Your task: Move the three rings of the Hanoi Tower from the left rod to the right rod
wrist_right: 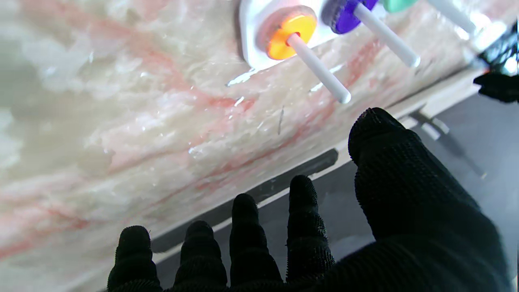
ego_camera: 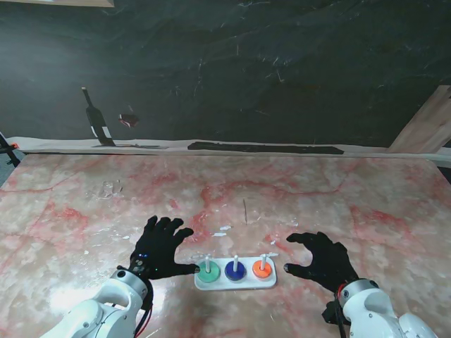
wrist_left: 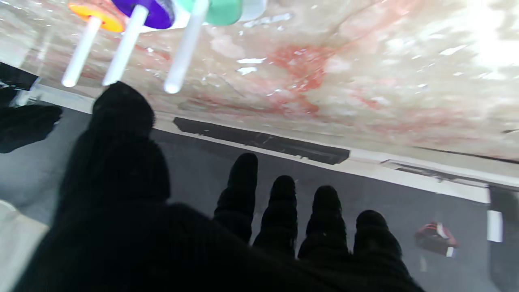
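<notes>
A white tower base (ego_camera: 246, 282) lies near me at the table's middle, with three white rods. The green ring (ego_camera: 208, 272) sits on the left rod, the blue ring (ego_camera: 235, 270) on the middle rod, the orange ring (ego_camera: 263, 267) on the right rod. The same rings show in the wrist views: green ring (wrist_left: 221, 11), blue ring (wrist_left: 156, 12), orange ring (wrist_right: 290, 36). My black-gloved left hand (ego_camera: 161, 246) hovers just left of the base, fingers spread, holding nothing. My right hand (ego_camera: 320, 259) hovers just right of the base, fingers apart and curled, also holding nothing.
The pink marble table (ego_camera: 338, 197) stretches away from me. A dark wall stands behind it, with a black strip (ego_camera: 264, 148) along the table's far edge. A wooden board (ego_camera: 426, 123) leans at the far right.
</notes>
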Controlling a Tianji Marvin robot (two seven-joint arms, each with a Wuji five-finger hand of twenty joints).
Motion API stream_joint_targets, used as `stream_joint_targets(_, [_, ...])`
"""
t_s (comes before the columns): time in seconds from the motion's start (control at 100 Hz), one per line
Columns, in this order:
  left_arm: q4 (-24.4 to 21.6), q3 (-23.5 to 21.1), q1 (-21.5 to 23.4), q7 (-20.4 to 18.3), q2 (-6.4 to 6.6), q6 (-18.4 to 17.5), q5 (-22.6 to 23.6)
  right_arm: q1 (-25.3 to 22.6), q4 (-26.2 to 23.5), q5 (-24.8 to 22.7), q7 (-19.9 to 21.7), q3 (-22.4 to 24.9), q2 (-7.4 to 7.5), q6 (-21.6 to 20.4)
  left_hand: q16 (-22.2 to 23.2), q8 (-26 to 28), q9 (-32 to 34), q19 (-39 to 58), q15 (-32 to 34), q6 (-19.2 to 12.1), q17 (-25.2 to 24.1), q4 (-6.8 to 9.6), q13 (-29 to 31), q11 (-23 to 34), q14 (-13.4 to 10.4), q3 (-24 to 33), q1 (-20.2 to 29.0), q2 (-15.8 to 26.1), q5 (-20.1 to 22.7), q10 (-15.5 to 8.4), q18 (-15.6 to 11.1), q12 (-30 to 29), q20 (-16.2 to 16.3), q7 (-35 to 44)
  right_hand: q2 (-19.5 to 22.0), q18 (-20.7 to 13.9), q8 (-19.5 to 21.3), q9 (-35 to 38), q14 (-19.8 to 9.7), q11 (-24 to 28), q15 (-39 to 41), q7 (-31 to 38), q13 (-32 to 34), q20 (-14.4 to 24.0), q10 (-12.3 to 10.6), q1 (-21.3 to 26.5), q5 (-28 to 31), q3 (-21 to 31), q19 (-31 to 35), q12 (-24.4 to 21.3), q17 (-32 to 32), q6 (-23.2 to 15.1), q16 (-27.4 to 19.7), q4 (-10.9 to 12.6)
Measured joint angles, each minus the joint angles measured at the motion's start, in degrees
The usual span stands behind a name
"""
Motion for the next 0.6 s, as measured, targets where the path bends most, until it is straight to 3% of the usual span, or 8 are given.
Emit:
stream_joint_targets(0.14, [0.12, -1.43, 1.78, 0.74, 0.01, 0.97, -0.81, 0.61, 1.31, -1.31, 2.53, 0.78, 1.29, -5.86, -0.38, 0.00, 0.01, 0.00, 0.00, 0.00, 0.00, 0.01, 0.00, 0.06, 0.00, -0.50, 0.01, 0.00, 0.01, 0.00, 0.00, -0.11, 0.00, 0.00, -3.20, -0.20, 1.39, -0.60, -0.27, 0.66, 0.02, 0.01, 0.00, 0.00, -1.83, -1.17, 0.00, 0.74, -0.64, 0.15, 0.10, -1.57, 0.16, 0.06])
stream_joint_targets(0.23, [0.41, -1.85, 2.11, 0.53, 0.05, 0.97, -0.79, 2.64, 4.47, -2.07, 3.82, 0.13, 1.87, -8.97, -0.76, 0.00, 0.01, 0.00, 0.00, 0.00, 0.00, 0.01, 0.00, 0.07, 0.00, -0.50, 0.04, 0.00, 0.01, 0.00, 0.00, -0.29, 0.00, 0.00, -5.96, -0.35, 1.40, -2.19, -0.84, 0.95, 0.06, -1.69, -0.05, -1.52, -2.82, -3.64, -0.44, 4.28, -2.87, 0.11, 0.37, -3.63, 0.20, 0.08])
stream_joint_targets(0.36, [0.76, -2.14, 2.20, 0.52, 0.07, 0.97, -0.89, 6.78, 9.43, -7.45, 6.82, -2.13, 2.89, -12.72, -0.94, 0.00, 0.01, 0.00, 0.00, 0.00, 0.00, 0.01, 0.00, 0.07, 0.00, -0.50, 0.06, 0.00, 0.01, 0.00, 0.00, -0.29, 0.00, 0.00, -9.05, -0.91, 0.52, -4.22, -1.51, -2.29, 0.06, -3.82, -0.27, -3.01, -3.99, -7.58, -3.94, 7.70, -4.41, -1.35, 0.99, -4.60, 0.58, 0.08])
stream_joint_targets(0.6, [1.03, -2.44, 2.23, 0.17, 0.09, 1.45, -1.74, 13.50, 17.84, -8.61, 7.29, -6.53, 4.03, -18.92, -0.96, 0.01, 0.01, 0.00, 0.00, -0.09, 0.00, 0.03, 0.00, 0.07, 0.00, -0.60, 0.07, 0.00, 0.01, 0.00, 0.00, -0.29, 0.00, 0.00, -11.28, -1.71, -0.55, -4.87, -2.21, -8.00, -0.03, -6.72, -2.27, -4.16, -5.11, -11.32, -9.72, 11.16, -5.72, -3.23, 1.59, -4.98, 0.72, 0.04])
